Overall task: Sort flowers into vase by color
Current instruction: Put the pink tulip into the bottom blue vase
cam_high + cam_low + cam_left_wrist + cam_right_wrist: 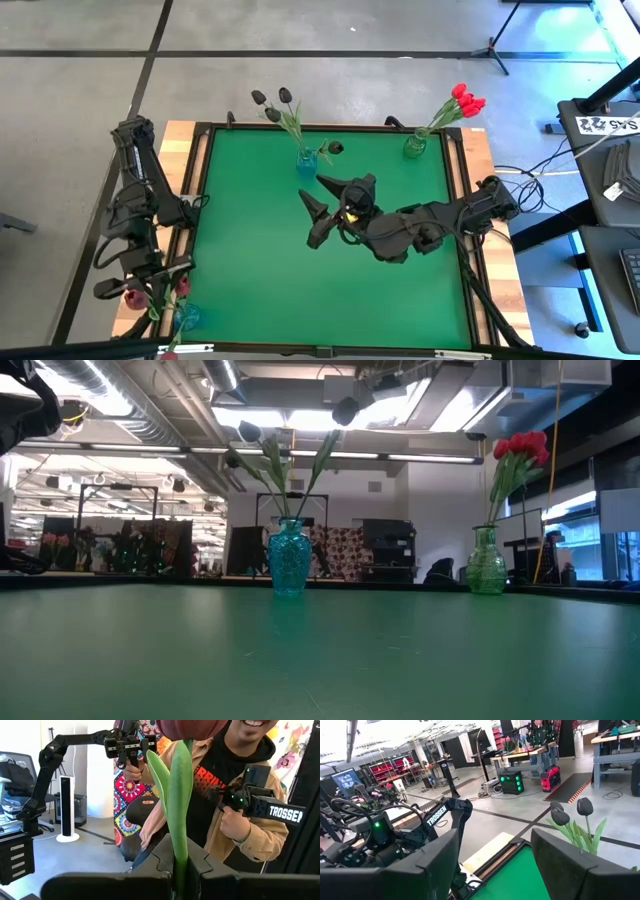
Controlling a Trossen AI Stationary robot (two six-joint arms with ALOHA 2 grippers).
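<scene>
- At the bench's (250,300) near-left corner, the left end effector (182,870) is clamped on the green stem of a dark maroon artificial tulip (192,727), beside a small blue glass vase (188,317).
- On the far edge, left of centre, a turquoise cut-glass vase (289,557) holds black-headed tulips (272,104) on thin green stems.
- Over the bench's middle, the right end effector (330,195) hangs with fingers spread wide, holding nothing.
- At the far-right corner, a green glass vase (486,561) holds bright red tulips (522,448).
</scene>
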